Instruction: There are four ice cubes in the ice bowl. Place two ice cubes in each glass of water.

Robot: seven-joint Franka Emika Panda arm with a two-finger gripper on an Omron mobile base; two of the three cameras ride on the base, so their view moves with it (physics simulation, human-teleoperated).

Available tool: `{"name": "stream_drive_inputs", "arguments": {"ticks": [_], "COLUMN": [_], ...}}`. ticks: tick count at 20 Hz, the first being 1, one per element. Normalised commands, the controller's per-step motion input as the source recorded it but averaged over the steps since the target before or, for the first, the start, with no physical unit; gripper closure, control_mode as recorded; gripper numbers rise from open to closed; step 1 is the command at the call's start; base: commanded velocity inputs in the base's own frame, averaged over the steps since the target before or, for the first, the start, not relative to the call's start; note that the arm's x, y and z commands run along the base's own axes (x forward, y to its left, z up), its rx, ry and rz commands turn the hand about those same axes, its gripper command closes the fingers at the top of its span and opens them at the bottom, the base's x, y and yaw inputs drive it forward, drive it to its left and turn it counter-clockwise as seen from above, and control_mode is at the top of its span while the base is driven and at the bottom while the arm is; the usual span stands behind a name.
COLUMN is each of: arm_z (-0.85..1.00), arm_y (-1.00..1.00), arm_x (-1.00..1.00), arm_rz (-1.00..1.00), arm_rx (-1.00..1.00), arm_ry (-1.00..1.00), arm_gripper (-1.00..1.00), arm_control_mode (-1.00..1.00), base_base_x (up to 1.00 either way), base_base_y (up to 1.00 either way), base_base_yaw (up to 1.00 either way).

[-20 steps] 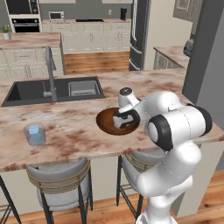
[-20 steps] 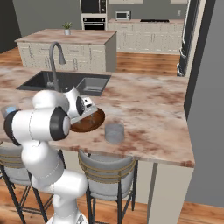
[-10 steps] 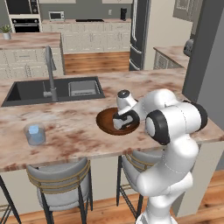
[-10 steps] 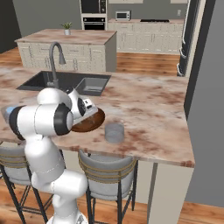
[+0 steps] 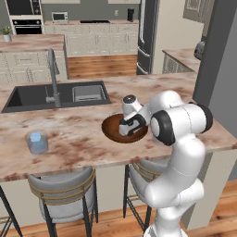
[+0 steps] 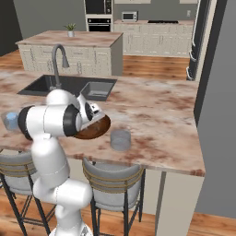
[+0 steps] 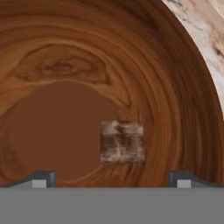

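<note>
- While my gripper (image 7: 111,179) hangs low inside the ice bowl (image 7: 61,52), its jaws stand fully apart and hold nothing; the two finger tips (image 7: 41,178) show at either side of the hand view with bare wood between them.
- One ice cube (image 7: 122,142) lies on the bowl floor just ahead of the tips and slightly off centre between them. It reads here as a mottled, see-through square rather than pale blue. I see no other cube in this view, and the base views are too coarse to count any.
- Judgement: the step in hand is the approach to pick a cube. The next move calls for a short descent with a small sideways correction so the cube sits squarely between the jaws, then a close on it before lifting clear of the rim.
- From the right base view, the nearer glass of water (image 6: 120,139) stands on the counter (image 6: 156,115) just beside the ice bowl, apart from it. It is the obvious next drop point.
- From the left base view, the second glass of water (image 5: 36,141) stands well apart from the bowl, towards the far end of the counter near the sink (image 5: 55,95); this glass already holds ice.
</note>
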Motion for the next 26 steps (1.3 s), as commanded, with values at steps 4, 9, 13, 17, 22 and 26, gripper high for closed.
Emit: {"name": "stream_drive_inputs", "arguments": {"ticks": [4,9,13,17,22,26], "arm_z": [-0.14,-0.25,-0.26,-0.16,-0.08,-0.1], "arm_y": [0.05,0.02,0.0,0.0,0.0,0.0], "arm_x": [0.3,0.16,0.09,0.0,0.0,0.0], "arm_rz": [0.0,0.0,0.0,0.0,0.0,-0.02], "arm_rx": [0.0,0.0,0.0,0.0,0.0,0.0], "arm_ry": [0.0,0.0,0.0,0.0,0.0,0.0], "arm_gripper": [-1.0,-1.0,-1.0,-1.0,-1.0,1.0], "arm_control_mode": [-1.0,-1.0,-1.0,-1.0,-1.0,-1.0], "base_base_x": [0.0,0.0,0.0,0.0,0.0,0.0], "base_base_y": [0.0,0.0,0.0,0.0,0.0,0.0], "base_base_yaw": [0.0,0.0,0.0,0.0,0.0,0.0]}}
